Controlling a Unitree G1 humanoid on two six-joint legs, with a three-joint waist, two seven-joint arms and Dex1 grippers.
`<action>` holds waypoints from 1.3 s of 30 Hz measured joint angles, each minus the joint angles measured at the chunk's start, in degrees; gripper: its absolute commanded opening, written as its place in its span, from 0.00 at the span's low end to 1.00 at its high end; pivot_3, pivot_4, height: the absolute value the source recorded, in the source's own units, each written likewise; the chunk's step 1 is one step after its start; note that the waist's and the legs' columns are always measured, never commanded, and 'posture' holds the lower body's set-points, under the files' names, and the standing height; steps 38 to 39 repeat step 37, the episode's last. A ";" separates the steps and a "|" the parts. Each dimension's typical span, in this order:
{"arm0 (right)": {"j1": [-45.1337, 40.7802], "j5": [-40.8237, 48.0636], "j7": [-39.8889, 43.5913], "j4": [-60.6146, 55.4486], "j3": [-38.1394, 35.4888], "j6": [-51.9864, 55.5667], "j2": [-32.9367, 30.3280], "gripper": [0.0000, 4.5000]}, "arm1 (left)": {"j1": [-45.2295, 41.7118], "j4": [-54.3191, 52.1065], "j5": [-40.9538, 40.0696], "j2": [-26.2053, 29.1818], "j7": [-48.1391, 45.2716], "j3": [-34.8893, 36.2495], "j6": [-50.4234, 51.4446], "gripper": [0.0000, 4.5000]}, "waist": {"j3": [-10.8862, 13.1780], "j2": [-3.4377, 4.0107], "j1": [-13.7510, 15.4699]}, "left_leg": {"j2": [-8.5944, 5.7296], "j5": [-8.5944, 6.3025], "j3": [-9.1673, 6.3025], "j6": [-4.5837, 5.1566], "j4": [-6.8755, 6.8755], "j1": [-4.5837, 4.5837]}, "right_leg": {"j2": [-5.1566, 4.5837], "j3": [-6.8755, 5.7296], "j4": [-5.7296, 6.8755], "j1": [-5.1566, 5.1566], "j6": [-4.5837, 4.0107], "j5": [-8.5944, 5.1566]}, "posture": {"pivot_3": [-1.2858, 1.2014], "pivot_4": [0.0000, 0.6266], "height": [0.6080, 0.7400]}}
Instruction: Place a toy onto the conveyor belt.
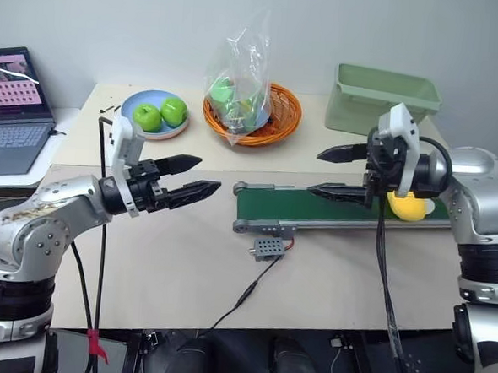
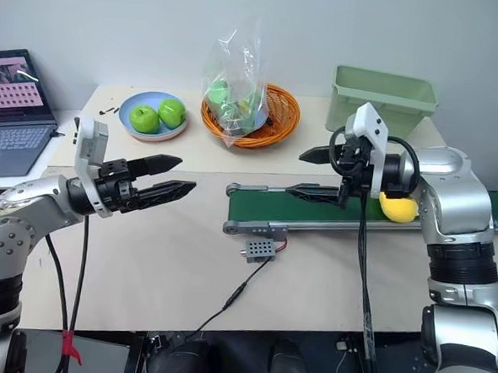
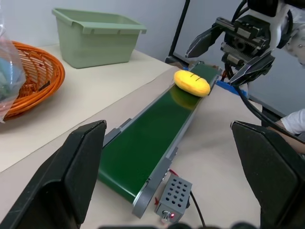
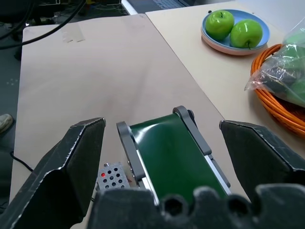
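- Table (image 1: 185, 267) is the biggest thing here, tan top, with the conveyor belt (image 1: 315, 209) lying across it from about 9 o'clock to 3 o'clock in the head views.
- Bin (image 1: 381, 97), pale green, sits at 1 o'clock behind the belt; orange basket (image 1: 266, 120) with a plastic bag of stuff at 12 o'clock; blue plate (image 1: 147, 125) with two green apples at 11 o'clock.
- Right gripper (image 1: 339, 171) hangs well above the belt, fingers spread wide and holding nothing. Left gripper (image 1: 201, 174) is off at 9 o'clock, well apart from the belt, also wide open and empty.
- Toy (image 3: 191, 82) is already lying on the belt, toward its 3 o'clock end, just behind the right gripper.
- Looks to me like the placing is basically done, so the step now is clearing out cleanly: I'd lift the right hand straight up and away from the toy, keep its dangling cable from dragging over the belt, and not nudge the toy sideways off the edge.
- Toy's long axis: lies flat and looks crosswise to the belt's run. Can't tell which end is the pointed one.
- Little grey box (image 1: 266, 248) sits at the belt's 9 o'clock end, wire trailing toward 6 o'clock.
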 measured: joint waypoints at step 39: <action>-0.41 -1.09 -0.36 4.13 2.15 -3.21 5.80 1.00 | -0.06 0.41 -0.88 7.16 -1.60 5.57 2.42 0.99 | 0.00 0.00 -0.06 | 0.00 0.00 0.03 0.00 -0.03 0.00 | 0.00 -0.01 -0.01 0.00 0.00 0.00 | 0.52 0.24 1.00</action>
